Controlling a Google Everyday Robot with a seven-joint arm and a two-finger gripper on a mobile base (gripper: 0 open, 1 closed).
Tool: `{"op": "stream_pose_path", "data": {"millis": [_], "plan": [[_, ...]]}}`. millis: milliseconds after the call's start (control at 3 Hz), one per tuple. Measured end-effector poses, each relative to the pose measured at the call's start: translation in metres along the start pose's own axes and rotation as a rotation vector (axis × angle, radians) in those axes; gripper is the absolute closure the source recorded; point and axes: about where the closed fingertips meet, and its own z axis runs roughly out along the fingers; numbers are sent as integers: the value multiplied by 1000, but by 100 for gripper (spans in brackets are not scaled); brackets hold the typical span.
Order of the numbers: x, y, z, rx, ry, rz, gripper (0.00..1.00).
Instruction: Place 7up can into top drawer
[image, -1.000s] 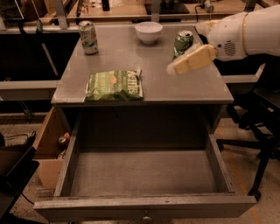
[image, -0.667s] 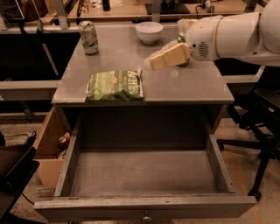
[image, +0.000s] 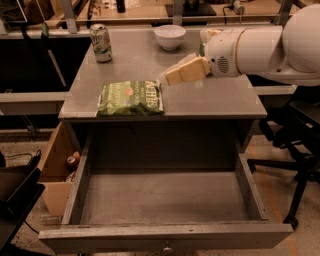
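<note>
Step = reach, pre-grasp. 7up can (image: 101, 43) stands upright at back-left corner of bench (image: 220, 97), not grasped. Pincer (image: 170, 77) hovers over bench mid-right, just off the chip bag's (image: 131, 98) right end, tip pointing left twd the can but well apart from it. Can't tell if it's wide or narrow from this angle, but it's not holding the can. Top drawer (image: 165, 197) is pulled out, floor bare. Next, imo: go left + back, clear bag and white bowl (image: 170, 36), line up w/ can body, grip, lift, then fwd & down into drawer.
</note>
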Motion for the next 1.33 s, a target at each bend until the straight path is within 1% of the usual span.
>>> {"op": "stream_pose_path", "data": {"millis": [333, 667, 1000, 1333], "plan": [[-8, -7, 29, 17, -53, 33, 0], [-29, -34, 78, 89, -119, 84, 0], [-52, -59, 126, 150, -149, 121, 0], [-65, -77, 159, 182, -150, 139, 0]]}}
